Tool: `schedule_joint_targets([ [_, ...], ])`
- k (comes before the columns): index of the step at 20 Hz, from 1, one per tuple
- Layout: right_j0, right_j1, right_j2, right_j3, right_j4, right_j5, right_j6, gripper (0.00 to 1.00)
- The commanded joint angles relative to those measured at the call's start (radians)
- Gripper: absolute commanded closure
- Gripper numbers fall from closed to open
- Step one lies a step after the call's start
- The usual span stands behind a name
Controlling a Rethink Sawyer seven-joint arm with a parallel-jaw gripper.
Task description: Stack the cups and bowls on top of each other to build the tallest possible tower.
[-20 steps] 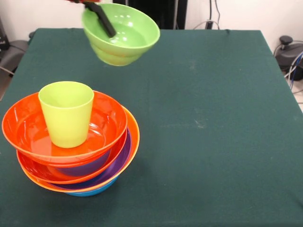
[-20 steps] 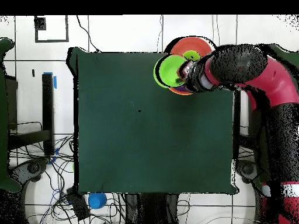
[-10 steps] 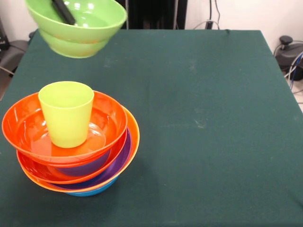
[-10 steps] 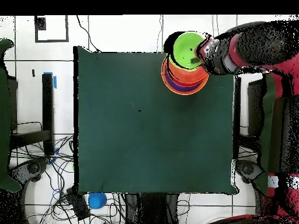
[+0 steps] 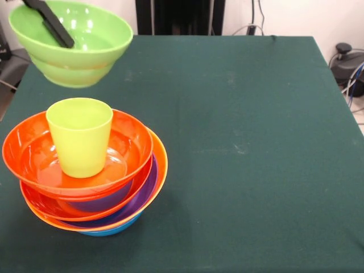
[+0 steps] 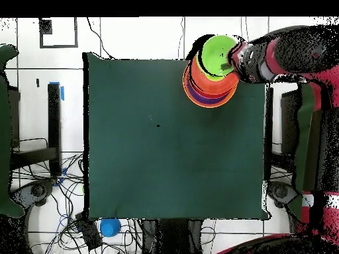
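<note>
Holding the green bowl (image 5: pixel 71 42) by its rim, my gripper (image 5: pixel 48 21) has one black finger (image 5: pixel 51 24) inside it and keeps it in the air above the tower (image 5: pixel 85 170). The tower sits at the table's (image 5: pixel 244 142) near left corner in the front view, with the cup (image 5: pixel 79 136) upright in its top bowl.

dark green table (image 5: pixel 244 148) carries only the tower (image 5: pixel 85 176), near one corner, blue bowl (image 5: pixel 111 230) lowest.
</note>
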Motion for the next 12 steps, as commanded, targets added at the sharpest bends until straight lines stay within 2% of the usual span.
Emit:
schedule_joint_targets([
  [1,0.001,0.072,0.024,0.068,-0.046,-0.108,-0.271,1.0],
  [8,0.007,0.105,0.017,0.074,-0.064,-0.185,-0.282,1.0],
  [12,0.012,0.112,0.011,0.054,-0.065,-0.17,-0.289,1.0],
])
